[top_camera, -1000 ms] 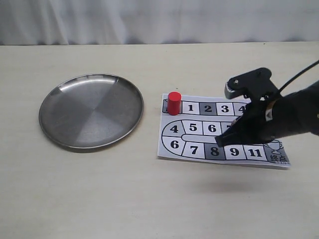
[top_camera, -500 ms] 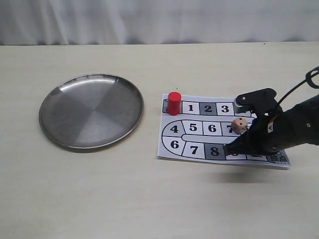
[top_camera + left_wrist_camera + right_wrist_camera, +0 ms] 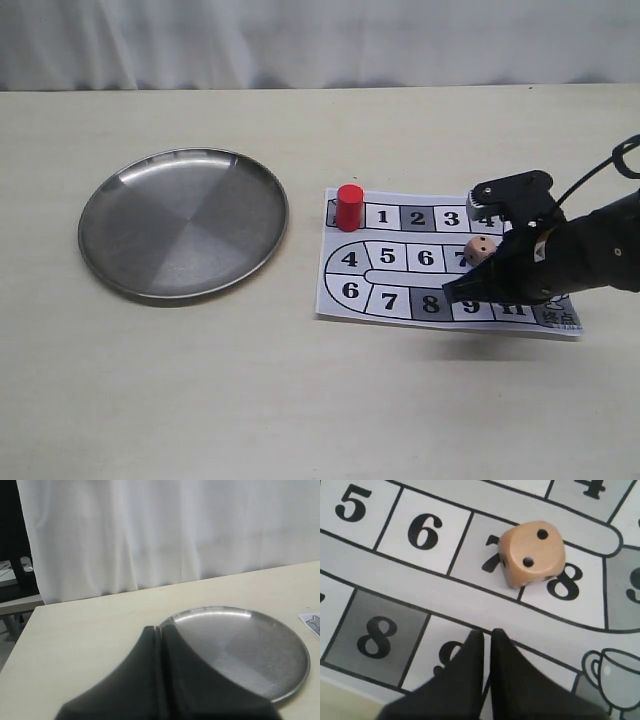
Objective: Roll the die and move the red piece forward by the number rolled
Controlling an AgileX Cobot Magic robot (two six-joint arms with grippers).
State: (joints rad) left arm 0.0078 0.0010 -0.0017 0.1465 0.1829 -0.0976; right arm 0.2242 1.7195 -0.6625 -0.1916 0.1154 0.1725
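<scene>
The tan wooden die (image 3: 479,251) (image 3: 532,554) rests on the paper game board (image 3: 400,290), on the line between squares 7 and 8, two pips facing up. My right gripper (image 3: 448,293) (image 3: 487,632) hovers low over square 9, just in front of the die, jaws shut and empty. The red piece (image 3: 349,207) stands upright on the board's start square, left of square 1. My left gripper (image 3: 159,629) is shut with nothing in it, seen only in the left wrist view, beside the steel plate (image 3: 280,650).
A round steel plate (image 3: 130,270) lies empty on the left of the beige table. A white curtain hangs behind the table's far edge. The board's end square with a cup drawing (image 3: 610,672) lies by my right gripper.
My right arm has pulled back to the right and sunk lower, which uncovered the die on the board. The die, the red piece and the plate have stayed put.
</scene>
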